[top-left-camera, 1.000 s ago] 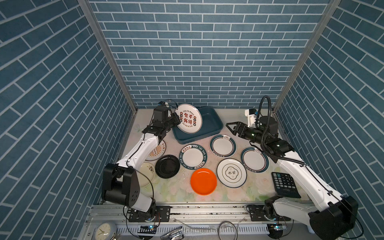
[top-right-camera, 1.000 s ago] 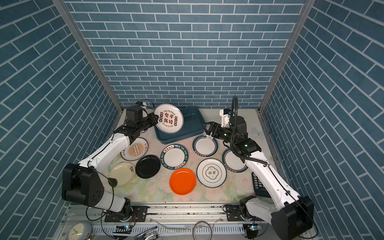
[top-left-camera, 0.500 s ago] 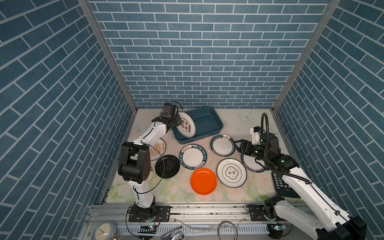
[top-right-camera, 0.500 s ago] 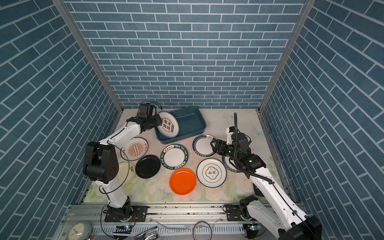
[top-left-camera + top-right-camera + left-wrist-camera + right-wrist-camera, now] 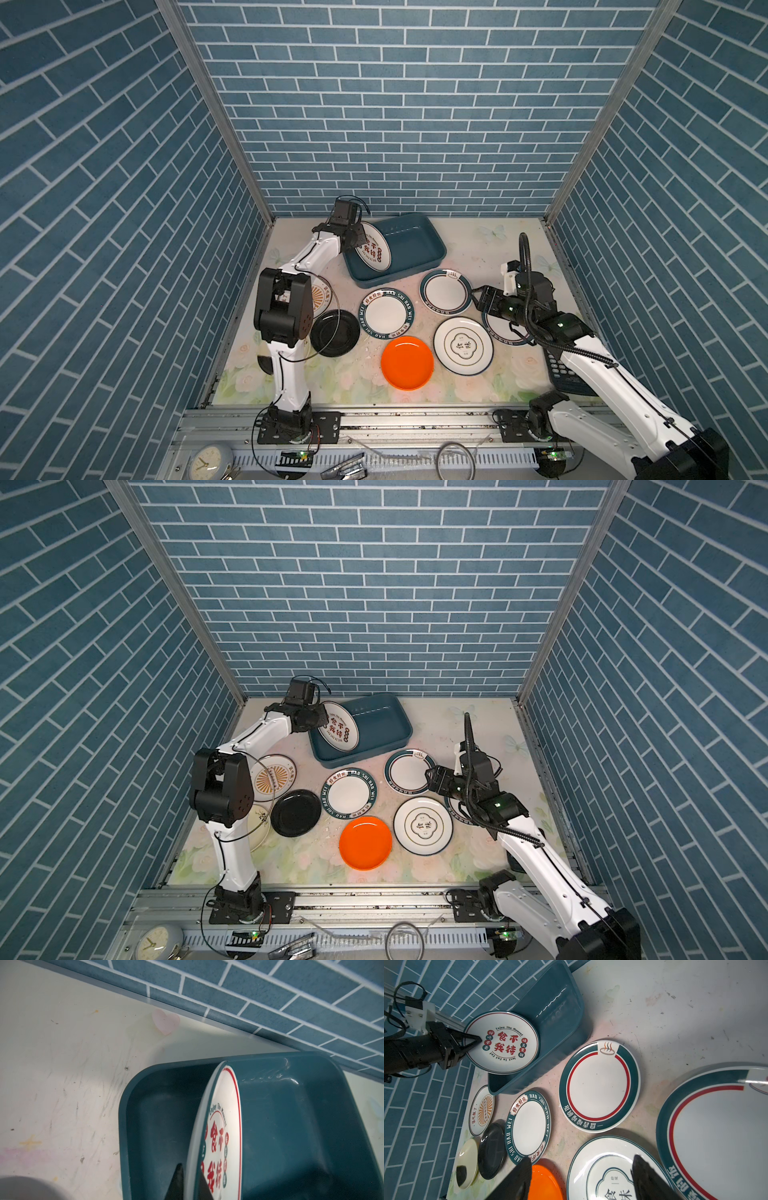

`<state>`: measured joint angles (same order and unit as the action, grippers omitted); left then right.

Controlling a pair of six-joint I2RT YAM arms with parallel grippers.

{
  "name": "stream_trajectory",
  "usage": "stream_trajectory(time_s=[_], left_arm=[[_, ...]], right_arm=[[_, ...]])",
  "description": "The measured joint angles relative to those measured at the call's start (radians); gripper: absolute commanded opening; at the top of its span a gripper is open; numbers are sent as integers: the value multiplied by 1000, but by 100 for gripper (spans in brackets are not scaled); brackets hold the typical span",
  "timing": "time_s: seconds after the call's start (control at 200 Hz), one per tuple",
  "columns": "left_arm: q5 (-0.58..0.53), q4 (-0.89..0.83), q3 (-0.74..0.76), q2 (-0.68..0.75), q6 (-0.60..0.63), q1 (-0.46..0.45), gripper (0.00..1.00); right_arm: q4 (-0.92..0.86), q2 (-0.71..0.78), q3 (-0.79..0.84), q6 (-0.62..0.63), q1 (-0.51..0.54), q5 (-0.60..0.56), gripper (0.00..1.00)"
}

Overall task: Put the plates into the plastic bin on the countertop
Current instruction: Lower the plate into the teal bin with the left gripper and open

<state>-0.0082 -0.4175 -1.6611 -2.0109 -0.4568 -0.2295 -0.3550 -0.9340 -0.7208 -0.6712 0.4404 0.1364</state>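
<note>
Plate (image 5: 374,251): white, red characters; tilted on edge inside the bin (image 5: 415,239), at its left end, low rim down, seemingly to be laid flat rather than dropped.
Bin: centre of both top views, at the back of the worktop (image 5: 478,249); nothing else in it.
Left hand (image 5: 190,1186): astride plate's rim; clamped or slack, cannot tell.
Right hand (image 5: 581,1162): wide open, empty, low over plates right of centre, likely lining up the next pick.
Other plates (image 5: 386,312): eight flat on worktop below the bin, not yet binned.
</note>
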Motion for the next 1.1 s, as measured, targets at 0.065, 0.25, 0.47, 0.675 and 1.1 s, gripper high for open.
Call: stream_trajectory(time_s=[0.065, 0.25, 0.47, 0.675, 1.1], left_arm=[[3, -11, -1, -4, 0, 0, 40], [6, -21, -3, -9, 5, 0, 62], [2, -10, 4, 10, 40, -12, 85], [-10, 32, 79, 171, 73, -59, 94], [30, 235, 536, 713, 33, -155, 100]], right_arm=[[-27, -1, 0, 1, 0, -20, 76], [-95, -19, 0, 21, -8, -63, 76], [-159, -24, -11, 34, -73, -56, 76], [-210, -8, -17, 45, -239, 10, 77], [-332, 84, 39, 39, -560, 216, 75]])
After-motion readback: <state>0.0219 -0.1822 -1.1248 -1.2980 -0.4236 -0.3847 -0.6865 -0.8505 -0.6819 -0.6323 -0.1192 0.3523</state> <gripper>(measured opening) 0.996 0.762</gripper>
